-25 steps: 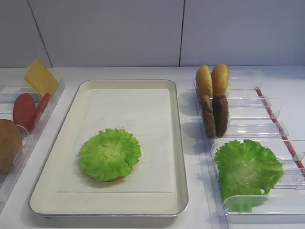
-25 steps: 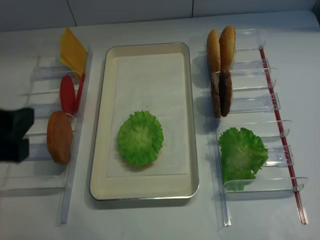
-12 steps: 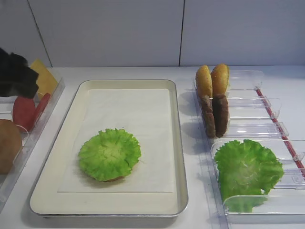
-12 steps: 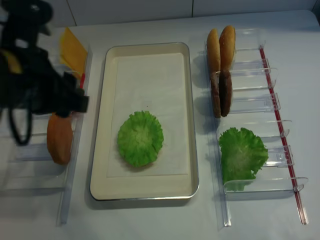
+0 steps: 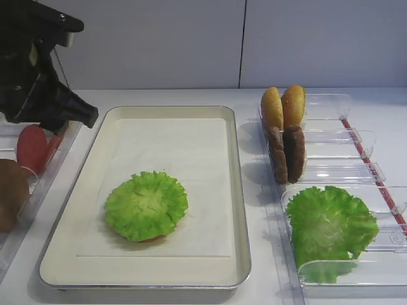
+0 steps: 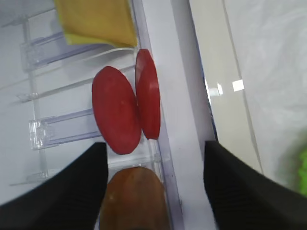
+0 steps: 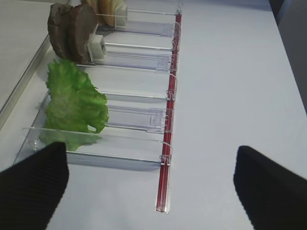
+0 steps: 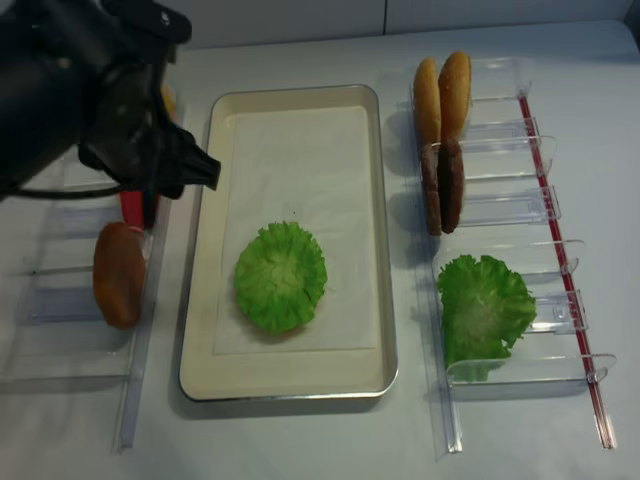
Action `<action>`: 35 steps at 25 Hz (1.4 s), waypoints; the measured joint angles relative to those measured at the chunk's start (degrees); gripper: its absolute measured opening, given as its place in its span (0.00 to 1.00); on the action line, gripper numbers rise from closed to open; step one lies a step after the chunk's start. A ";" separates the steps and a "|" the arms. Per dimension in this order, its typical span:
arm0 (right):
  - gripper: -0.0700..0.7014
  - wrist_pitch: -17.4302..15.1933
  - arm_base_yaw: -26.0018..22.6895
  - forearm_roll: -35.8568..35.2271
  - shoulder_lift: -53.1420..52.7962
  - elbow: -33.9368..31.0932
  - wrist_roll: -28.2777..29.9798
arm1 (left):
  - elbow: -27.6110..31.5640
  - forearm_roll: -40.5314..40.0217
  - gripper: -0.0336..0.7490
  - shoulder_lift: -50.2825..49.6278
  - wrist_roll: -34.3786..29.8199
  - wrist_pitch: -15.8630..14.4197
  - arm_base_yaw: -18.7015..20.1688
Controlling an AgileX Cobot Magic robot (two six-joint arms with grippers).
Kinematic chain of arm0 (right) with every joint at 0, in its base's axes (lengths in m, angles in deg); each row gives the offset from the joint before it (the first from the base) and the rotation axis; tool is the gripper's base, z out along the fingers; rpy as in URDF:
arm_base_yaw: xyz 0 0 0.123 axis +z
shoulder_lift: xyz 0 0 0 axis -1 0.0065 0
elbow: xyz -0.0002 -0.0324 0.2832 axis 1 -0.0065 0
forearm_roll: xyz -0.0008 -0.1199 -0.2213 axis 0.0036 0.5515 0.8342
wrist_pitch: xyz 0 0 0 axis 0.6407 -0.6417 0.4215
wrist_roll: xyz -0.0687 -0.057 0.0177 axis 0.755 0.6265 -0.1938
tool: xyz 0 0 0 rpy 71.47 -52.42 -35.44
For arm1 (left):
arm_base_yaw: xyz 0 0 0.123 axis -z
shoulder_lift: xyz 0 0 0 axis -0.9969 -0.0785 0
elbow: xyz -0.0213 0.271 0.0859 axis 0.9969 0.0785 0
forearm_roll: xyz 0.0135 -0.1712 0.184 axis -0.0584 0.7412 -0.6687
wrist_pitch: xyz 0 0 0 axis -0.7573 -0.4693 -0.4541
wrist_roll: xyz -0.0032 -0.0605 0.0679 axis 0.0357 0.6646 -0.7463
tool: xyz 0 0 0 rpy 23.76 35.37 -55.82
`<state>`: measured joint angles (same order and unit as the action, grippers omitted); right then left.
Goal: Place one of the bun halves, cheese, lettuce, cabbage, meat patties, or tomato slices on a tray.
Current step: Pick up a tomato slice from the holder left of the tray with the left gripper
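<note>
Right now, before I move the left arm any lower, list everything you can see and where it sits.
tray: one, cream with metal rim, centre of the table.
lettuce on tray: one, bright green, near end of the liner, something reddish-orange just showing under its edge.
lettuce in bin: one, green, right rack, nearest slot.
meat patties: two, dark brown, upright, right rack.
bun halves: two, golden, upright behind the patties.
tomato slices: two, red, upright, left rack.
cheese: one, yellow, left rack, far end.
brown bun-like round: one, left rack, near the tomatoes.
left tool: open, above the tomato slices.
right tool: open, holding nothing, short of the right rack's near end.
</note>
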<state>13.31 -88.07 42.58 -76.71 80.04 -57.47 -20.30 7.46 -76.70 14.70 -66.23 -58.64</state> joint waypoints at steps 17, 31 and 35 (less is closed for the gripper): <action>0.99 0.00 0.00 0.00 0.00 0.00 0.00 | -1.57 -8.91 0.50 -11.46 9.59 2.54 0.03; 0.99 0.00 0.00 0.00 0.00 0.00 0.00 | -3.16 -11.23 0.30 -13.77 10.07 2.78 0.03; 0.99 0.00 0.00 0.00 0.00 0.00 0.12 | -3.28 -11.28 0.19 -13.77 10.39 2.78 0.03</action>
<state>13.31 -88.07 42.58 -76.71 80.04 -57.35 -23.58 -3.82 -90.48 25.10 -63.45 -58.61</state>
